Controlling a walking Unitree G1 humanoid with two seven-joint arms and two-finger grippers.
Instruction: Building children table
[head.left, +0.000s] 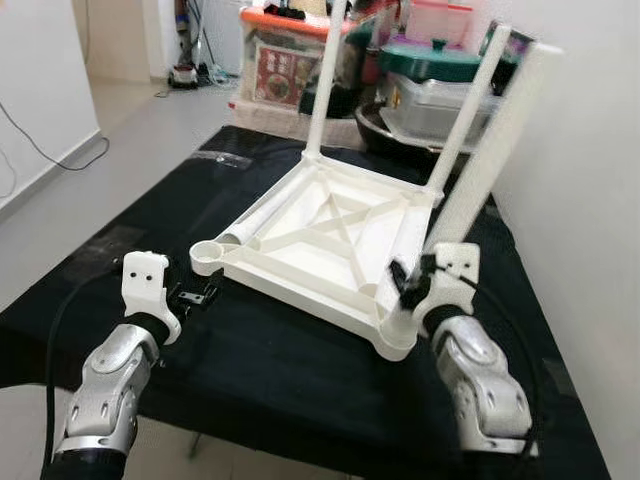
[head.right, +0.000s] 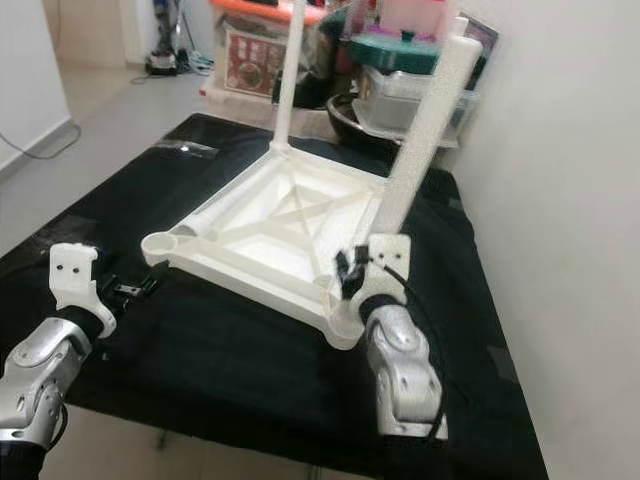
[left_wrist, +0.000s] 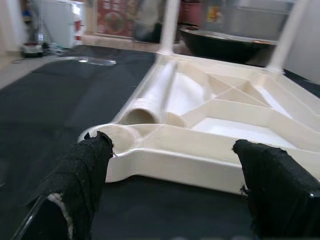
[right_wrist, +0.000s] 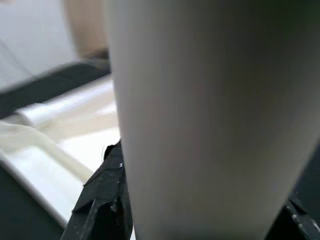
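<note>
Upturned on a black cloth (head.left: 300, 380), underside up: a white plastic tabletop (head.left: 330, 240), square, smooth and glossy, ribbed with a diagonal cross brace and rounded sockets at the corners. Two far legs (head.left: 325, 85) already standing upright in the tabletop's far corners, slim, round and tapering. A loose leg (left_wrist: 155, 95) lying flat inside the tabletop along its left rail, hollow open end pointing at the empty near-left socket (head.left: 207, 255).

At the tabletop's near-right corner, a thick white leg (head.left: 490, 150) rising at a slant toward the wall, matte and slightly pebbled. Right gripper (head.left: 410, 285) clamped around the base of that leg, black fingers (right_wrist: 107, 200) pressed to either side of it just above the corner socket.

Just short of the tabletop's near-left corner, left gripper (head.left: 195, 297) hovering low over the cloth, spread wide and holding nothing, its frayed fabric-wrapped fingertips (left_wrist: 85, 170) aimed at the empty socket.

Beyond the tabletop's far edge, a clutter of storage: clear plastic boxes (head.left: 280, 65) with an orange lid, a dark round basin (left_wrist: 225, 42), a green-lidded pot (head.left: 430, 60). Pale tiled floor (head.left: 110, 150) off the tabletop's left side, a plain white wall (head.left: 590, 200) close on its right.
</note>
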